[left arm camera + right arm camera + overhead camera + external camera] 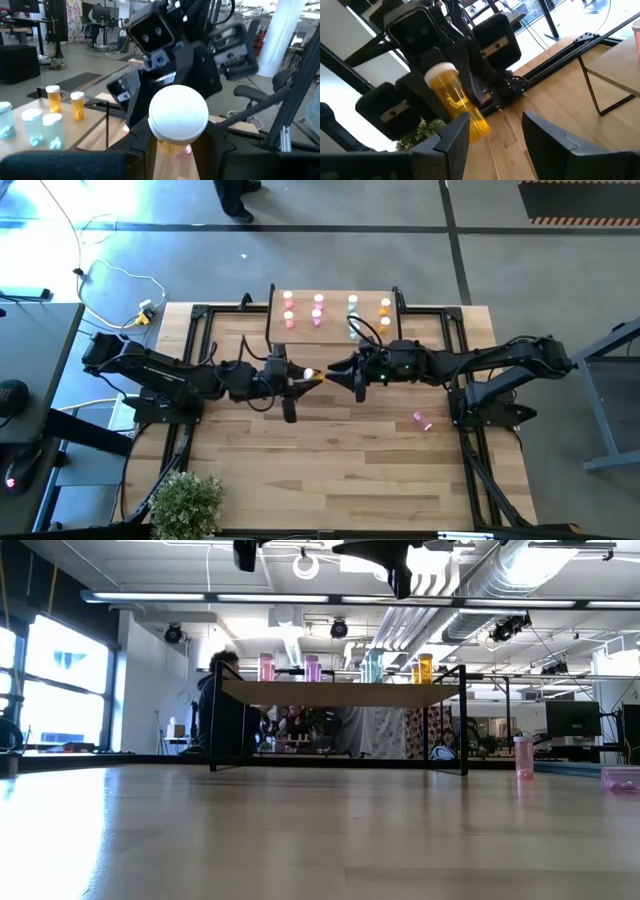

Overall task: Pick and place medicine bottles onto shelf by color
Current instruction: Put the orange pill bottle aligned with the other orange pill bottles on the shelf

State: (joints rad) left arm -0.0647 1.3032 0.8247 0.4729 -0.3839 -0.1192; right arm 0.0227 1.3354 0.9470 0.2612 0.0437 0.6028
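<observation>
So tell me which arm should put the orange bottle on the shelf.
Probably the right. The left gripper holds the orange bottle out toward the open right gripper, as if for a handover. The right gripper sits nearer the shelf end where the orange bottles stand.

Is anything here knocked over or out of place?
Yes. One pink bottle lies tipped on its side on the table, near the right arm's base, away from the shelf where the other bottles stand upright. The left gripper holds an orange bottle in midair.

Light-wood shelf (pixel 335 292) bearing medicine bottles (pixel 318 308); plank table (pixel 340 470) with one fallen pink bottle (pixel 423 420).
</observation>
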